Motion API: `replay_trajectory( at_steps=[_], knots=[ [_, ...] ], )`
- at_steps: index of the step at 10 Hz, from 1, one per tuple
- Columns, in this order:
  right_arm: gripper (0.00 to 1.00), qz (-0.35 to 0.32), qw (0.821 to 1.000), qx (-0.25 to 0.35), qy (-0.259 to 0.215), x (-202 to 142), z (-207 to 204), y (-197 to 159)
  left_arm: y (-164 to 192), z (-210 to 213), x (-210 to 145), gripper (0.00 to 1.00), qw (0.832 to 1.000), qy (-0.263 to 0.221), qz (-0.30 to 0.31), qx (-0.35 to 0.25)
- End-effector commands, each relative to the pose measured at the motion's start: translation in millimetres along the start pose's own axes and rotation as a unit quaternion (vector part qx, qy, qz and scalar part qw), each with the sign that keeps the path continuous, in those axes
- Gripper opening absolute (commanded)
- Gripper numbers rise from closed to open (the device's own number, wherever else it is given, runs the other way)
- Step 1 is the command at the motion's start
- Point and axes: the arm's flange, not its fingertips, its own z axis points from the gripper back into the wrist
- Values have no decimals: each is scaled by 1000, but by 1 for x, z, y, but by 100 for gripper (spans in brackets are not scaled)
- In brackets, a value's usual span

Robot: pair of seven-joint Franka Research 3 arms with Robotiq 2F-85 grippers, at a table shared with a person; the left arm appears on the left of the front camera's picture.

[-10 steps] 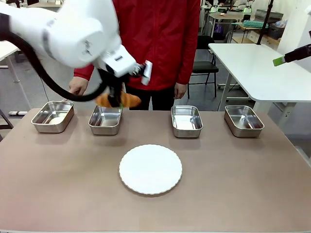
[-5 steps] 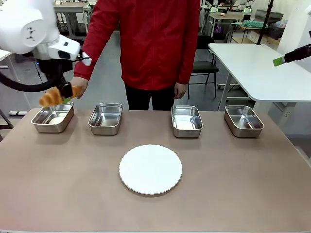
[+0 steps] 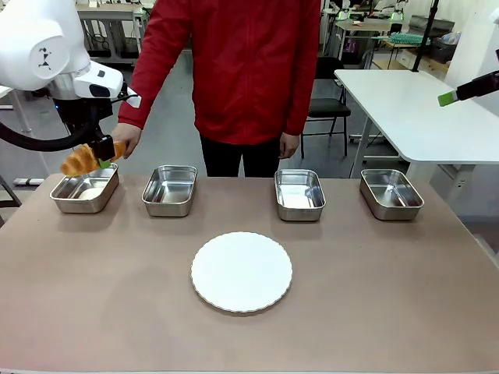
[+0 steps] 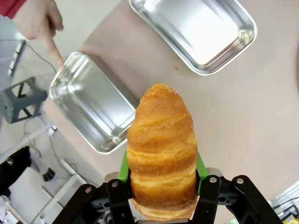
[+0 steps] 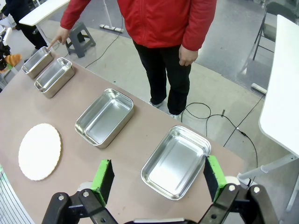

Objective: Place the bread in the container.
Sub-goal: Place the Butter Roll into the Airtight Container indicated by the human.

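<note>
Tabletop (image 3: 374, 296): one, brown, matte, carrying five items.

Person (image 3: 242, 70): one, in a red jacket, standing at 12 o'clock beyond the far edge; one hand (image 3: 125, 139) is pointing down at the leftmost pan. The left wrist view is showing its fingertip touching that pan's rim, which the front view is leaving unclear.

Plate (image 3: 242, 271): one, round, white, flat, lying at centre.

Pans: four, rectangular, shiny steel, rounded corners, sitting in a row along the far side. The container (image 3: 84, 188) is at 10 o'clock; the others are lying at 11 (image 3: 169, 190), 1 (image 3: 299, 194) and 2 o'clock (image 3: 391, 193).

Left gripper (image 3: 100, 152): clamping the bread (image 3: 82, 160) between green pads, hanging above the table on the container's near side.

Bread: one croissant, golden, ridged, glossy, in the air; the left wrist view is showing its tip over the tabletop beside the container.

Right gripper (image 5: 158, 179): jaws standing wide, gripping nothing, to the right of the 2 o'clock pan.
</note>
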Motion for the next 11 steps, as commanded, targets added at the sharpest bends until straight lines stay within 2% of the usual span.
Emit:
replay_trajectory(
  at_steps=[1, 3, 4, 7, 11],
  knots=[
    [100, -1, 1000, 5, -8, 0, 1, 0, 25, -13, -2, 55, 993, 6, 116, 35],
    [100, -1, 1000, 5, -8, 0, 1, 0, 59, -40, -4, 55, 969, 12, 234, 85],
    [100, -1, 1000, 5, -8, 0, 1, 0, 70, -53, -3, 55, 965, 9, 253, 74],
    [100, -1, 1000, 5, -8, 0, 1, 0, 104, -92, -7, 55, 962, 10, 274, 4],
    [100, -1, 1000, 5, -8, 0, 1, 0, 120, -124, -7, 55, 963, 6, 270, 12]
  ],
)
